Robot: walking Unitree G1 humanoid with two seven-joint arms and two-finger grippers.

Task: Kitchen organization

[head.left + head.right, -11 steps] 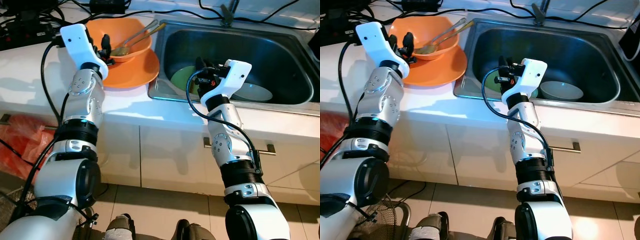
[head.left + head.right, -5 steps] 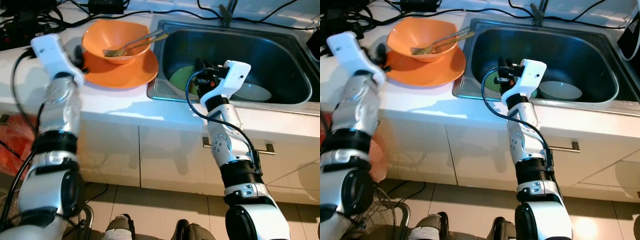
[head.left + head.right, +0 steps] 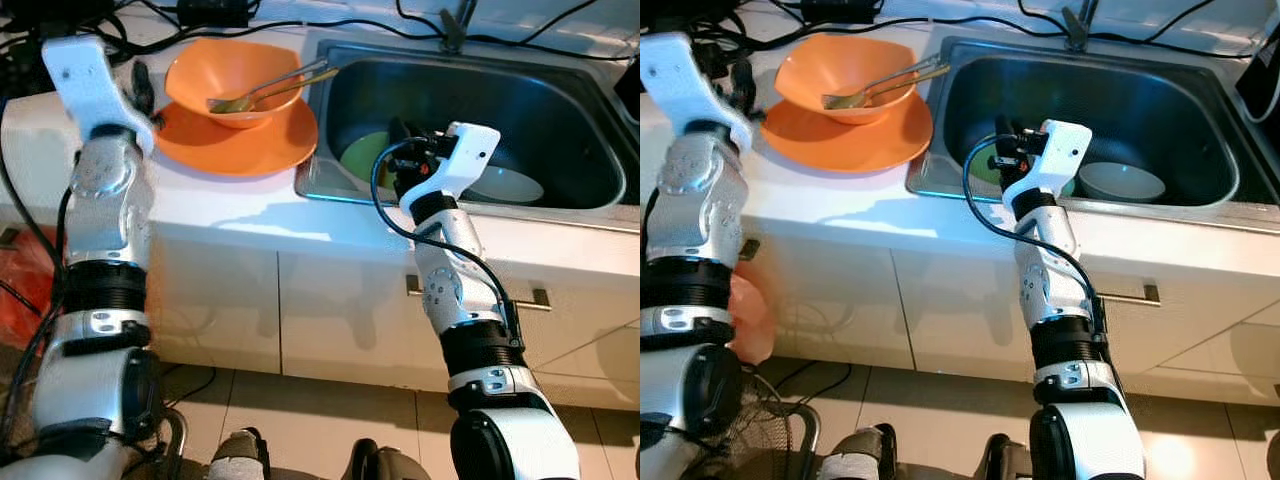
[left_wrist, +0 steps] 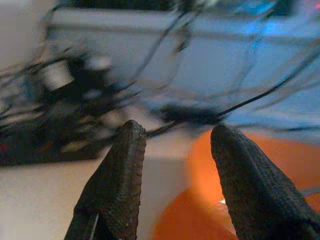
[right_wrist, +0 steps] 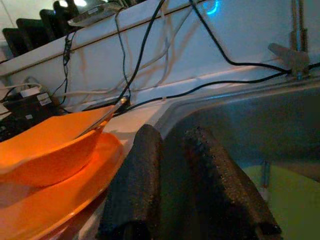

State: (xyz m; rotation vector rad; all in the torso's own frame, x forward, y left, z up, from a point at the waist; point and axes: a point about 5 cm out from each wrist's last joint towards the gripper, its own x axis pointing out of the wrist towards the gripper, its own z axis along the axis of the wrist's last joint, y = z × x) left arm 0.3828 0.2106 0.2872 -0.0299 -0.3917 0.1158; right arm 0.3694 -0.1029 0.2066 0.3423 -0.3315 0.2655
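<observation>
An orange bowl [image 3: 232, 70] with two metal utensils [image 3: 272, 85] in it stands on an orange plate [image 3: 245, 145] on the white counter [image 3: 240, 212], left of the steel sink [image 3: 565, 105]. In the sink lie a green plate [image 3: 360, 155] and a white bowl [image 3: 510, 185]. My left gripper [image 3: 140, 85] is open and empty, raised just left of the orange plate, and its black fingers [image 4: 122, 180] frame the plate's edge. My right gripper [image 3: 403, 135] hovers over the sink's left side above the green plate, slightly open and empty.
Black cables and power strips [image 3: 60, 40] run along the back of the counter, and a faucet [image 3: 455, 25] rises behind the sink. White cabinet doors with a handle [image 3: 478, 292] are below. A red bag [image 3: 35, 275] hangs from a cabinet handle at the left.
My left gripper has drawn back from the orange bowl's rim to the left of the plate. The bowl, plate and right arm stay as they were.
</observation>
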